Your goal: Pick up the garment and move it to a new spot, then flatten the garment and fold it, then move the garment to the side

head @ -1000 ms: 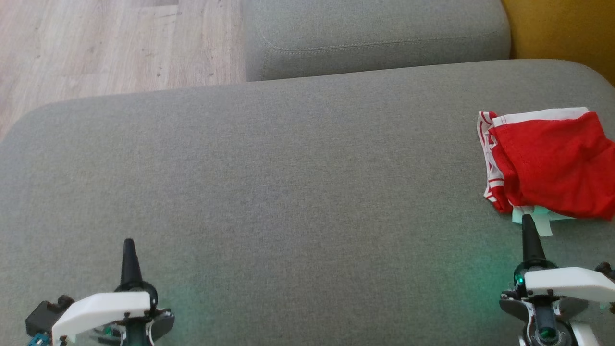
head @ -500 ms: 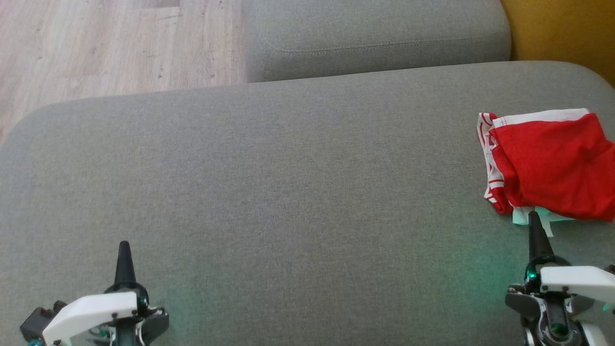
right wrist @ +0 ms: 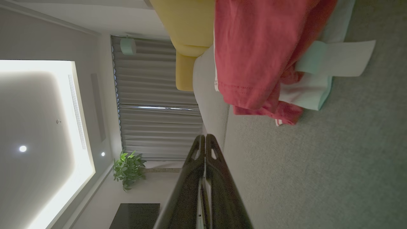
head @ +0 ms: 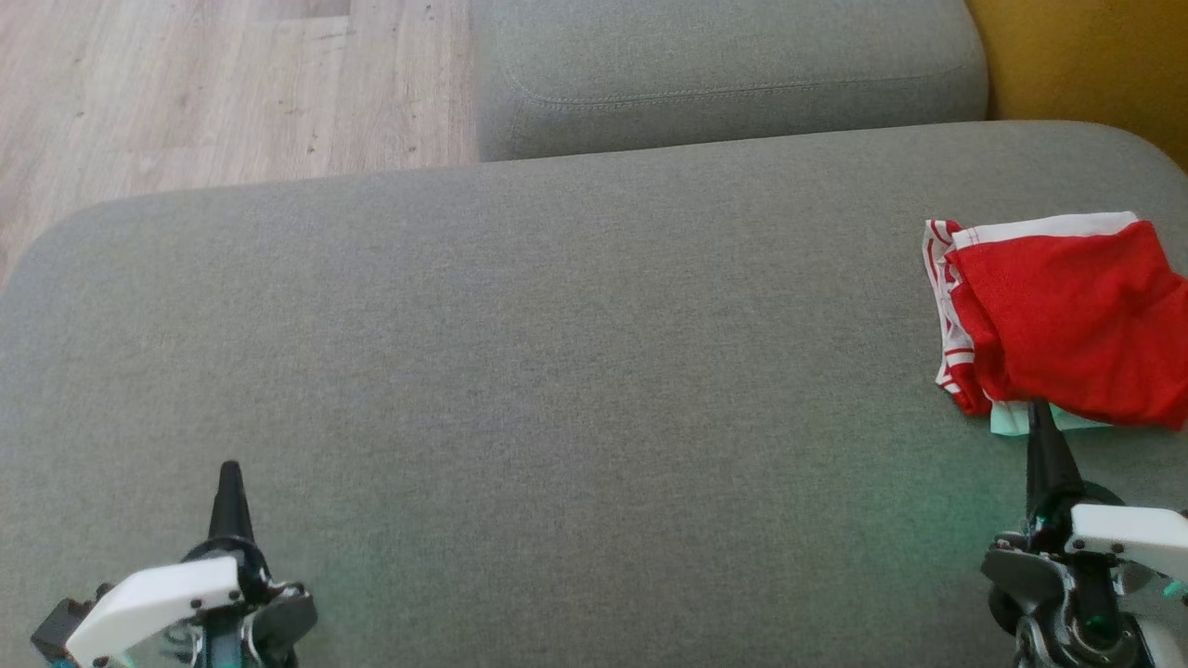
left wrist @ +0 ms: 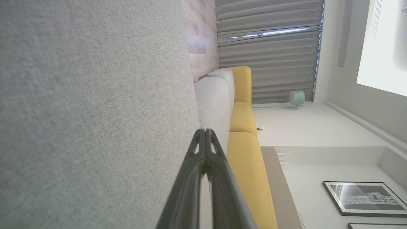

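Note:
The garment is red with white striped trim and lies folded at the right edge of the grey couch seat; a pale label pokes out from its near side. My right gripper is shut and empty, its tip right at the garment's near edge. The right wrist view shows the garment ahead of the shut right gripper, apart from it. My left gripper stands shut and empty at the lower left, far from the garment. In the left wrist view the left gripper hangs beside bare grey fabric.
A second grey cushion sits behind the seat. Wooden floor lies at the upper left, past the seat's rounded edge. A yellow cushion borders the upper right.
Both grippers have moved slightly outward in the head view. The picture has shifted slightly downward. The garment lies where it was.

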Tool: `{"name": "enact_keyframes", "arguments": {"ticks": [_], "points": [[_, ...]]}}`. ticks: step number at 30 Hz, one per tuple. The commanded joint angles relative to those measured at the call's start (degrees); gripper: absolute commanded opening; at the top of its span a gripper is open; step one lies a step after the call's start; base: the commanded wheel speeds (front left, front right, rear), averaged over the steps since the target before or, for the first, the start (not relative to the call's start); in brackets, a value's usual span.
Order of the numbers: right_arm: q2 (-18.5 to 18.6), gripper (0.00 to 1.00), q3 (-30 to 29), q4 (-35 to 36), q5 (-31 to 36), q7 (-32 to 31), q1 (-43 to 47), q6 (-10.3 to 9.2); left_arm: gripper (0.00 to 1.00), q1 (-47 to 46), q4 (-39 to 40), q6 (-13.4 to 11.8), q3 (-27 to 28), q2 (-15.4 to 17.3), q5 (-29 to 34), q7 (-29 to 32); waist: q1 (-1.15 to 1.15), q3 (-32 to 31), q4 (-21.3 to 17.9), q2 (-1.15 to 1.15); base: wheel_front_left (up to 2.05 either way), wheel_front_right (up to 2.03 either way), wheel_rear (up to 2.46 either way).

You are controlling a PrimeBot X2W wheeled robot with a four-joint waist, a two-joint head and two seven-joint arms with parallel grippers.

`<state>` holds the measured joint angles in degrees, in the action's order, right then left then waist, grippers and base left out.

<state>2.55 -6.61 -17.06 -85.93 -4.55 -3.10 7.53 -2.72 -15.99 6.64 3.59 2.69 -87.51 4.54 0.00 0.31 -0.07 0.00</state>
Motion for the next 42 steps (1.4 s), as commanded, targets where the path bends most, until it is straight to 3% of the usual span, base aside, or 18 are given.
{"name": "enact_keyframes", "arguments": {"ticks": [1,7,42], "points": [[0.45,0.0,0.71,2.59,-1.71,-0.66,-2.91,-0.04,0.0,-3.22,1.93,0.65,1.99,0.33,-1.15,0.63,0.0,-0.02,0.01,0.0,0.0,0.0,0.0],[0.46,0.0,0.22,3.04,-6.3,-1.82,-3.07,-0.04,0.0,-3.46,1.93,0.84,2.79,0.33,-4.73,1.82,0.0,-0.13,0.07,0.0,0.0,0.0,0.0],[0.4,0.0,0.14,3.04,-6.27,-1.89,-3.08,-0.04,0.0,-3.47,1.94,0.85,2.88,0.27,-4.69,1.9,0.0,-0.13,0.07,0.0,0.0,0.0,0.0]]}}
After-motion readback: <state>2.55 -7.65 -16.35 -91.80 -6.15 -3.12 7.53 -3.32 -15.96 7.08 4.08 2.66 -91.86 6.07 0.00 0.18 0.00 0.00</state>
